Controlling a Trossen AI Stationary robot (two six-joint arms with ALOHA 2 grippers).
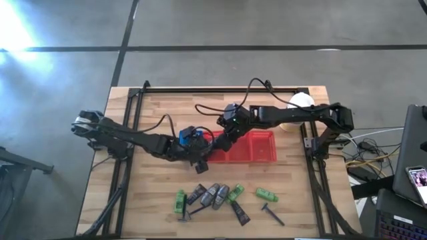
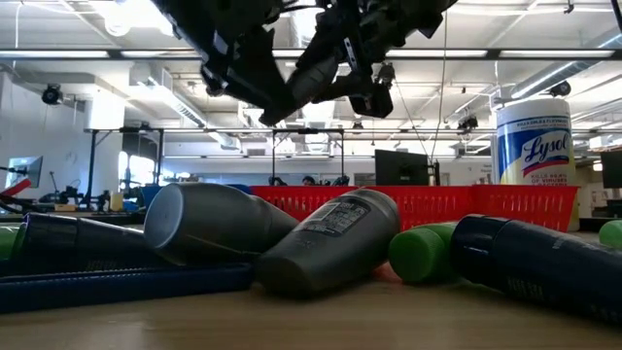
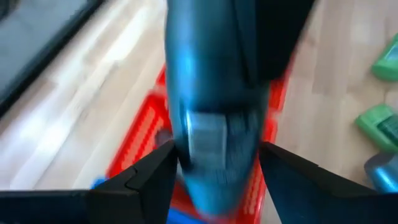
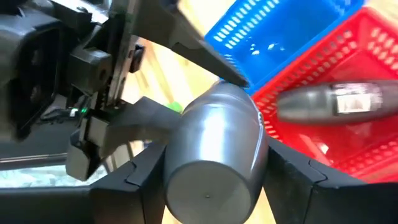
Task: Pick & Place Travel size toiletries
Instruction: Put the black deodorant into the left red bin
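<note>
Both grippers meet in the air over the seam between the blue basket [image 1: 190, 137] and the red basket [image 1: 257, 148]. A grey oval stick [image 4: 214, 152] is between them. My right gripper [image 4: 208, 180] is shut on one end, and my left gripper [image 3: 217, 171] is opening on the other. A second grey stick [image 4: 336, 102] lies on its side in the red basket. Other toiletries lie in a row near the table's near edge: green bottles [image 1: 180, 200] [image 1: 267, 195], grey sticks [image 1: 217, 195], a brown tube [image 1: 240, 212] and a razor [image 1: 272, 215]. My left gripper is letting go of the grey stick's end [image 3: 217, 143] between its two fingers [image 3: 152, 177], which lie across the stick. The stick is lifted clear of table and baskets. My right gripper pinches the stick's flat-capped end [image 4: 208, 186] between its two fingers [image 4: 292, 174], coming from the opposite side. The stick lies roughly level between the two grippers.
A white-and-yellow canister [image 1: 299, 105] stands on the far right behind the red basket and shows tall in the low view [image 2: 533, 141]. Bare wood lies between the baskets and the row of toiletries. Black frame rails [image 1: 127, 133] run along the table's left and right sides.
</note>
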